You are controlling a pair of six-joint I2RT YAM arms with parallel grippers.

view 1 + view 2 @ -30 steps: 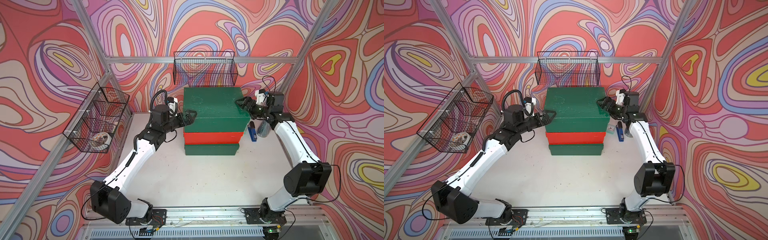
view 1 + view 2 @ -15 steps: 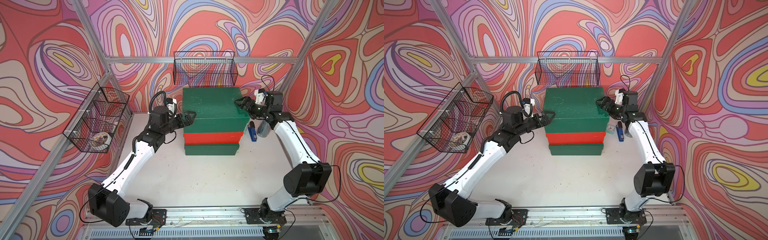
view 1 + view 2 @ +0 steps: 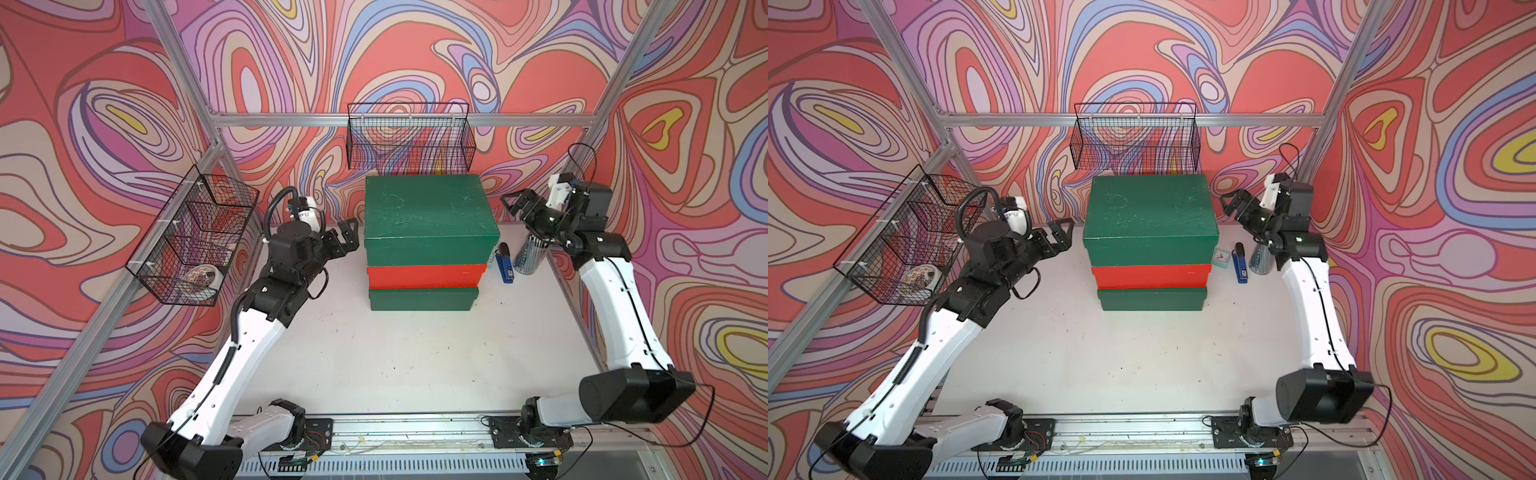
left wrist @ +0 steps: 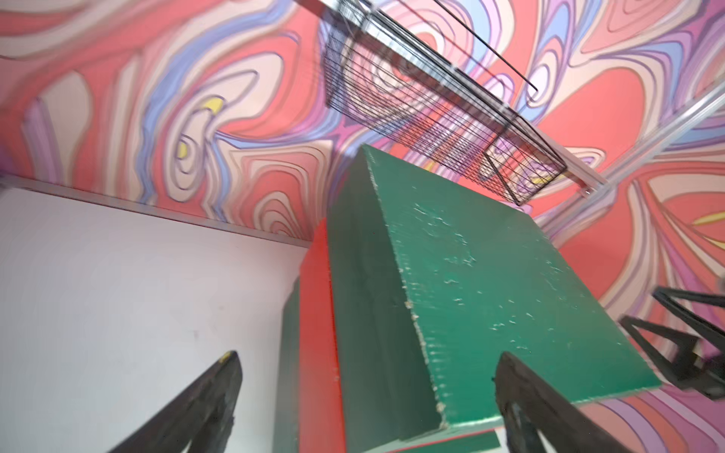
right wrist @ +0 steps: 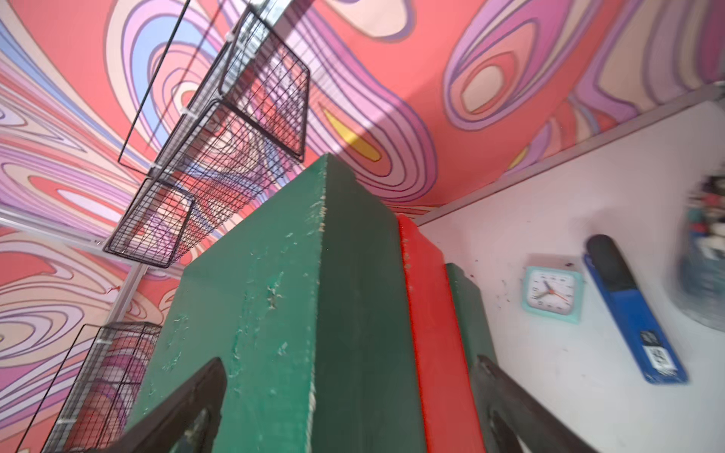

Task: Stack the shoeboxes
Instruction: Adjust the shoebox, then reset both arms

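The shoeboxes stand in one pile at the back middle of the table: a dark green one [image 3: 423, 300] at the bottom, a red one [image 3: 426, 276] on it, and a scuffed dark green one [image 3: 428, 212] on top. My left gripper [image 3: 348, 235] hangs open just left of the top box, a small gap away. My right gripper [image 3: 512, 203] is open off the box's right end, also apart from it. In each wrist view the pile's end shows between the spread fingers of the left gripper [image 4: 367, 357] and the right gripper [image 5: 349, 360]. Nothing is held.
A blue stapler [image 3: 504, 264], a small teal clock [image 3: 1222, 257] and a mesh pen cup [image 3: 530, 257] sit right of the pile, under my right arm. A wire basket [image 3: 409, 141] hangs on the back wall above the pile. Another wire basket [image 3: 195, 237] on the left wall holds a tape roll [image 3: 201, 278].
Both grippers have drawn back sideways from the ends of the top green box, left one leftward, right one rightward. The box stays on the pile.
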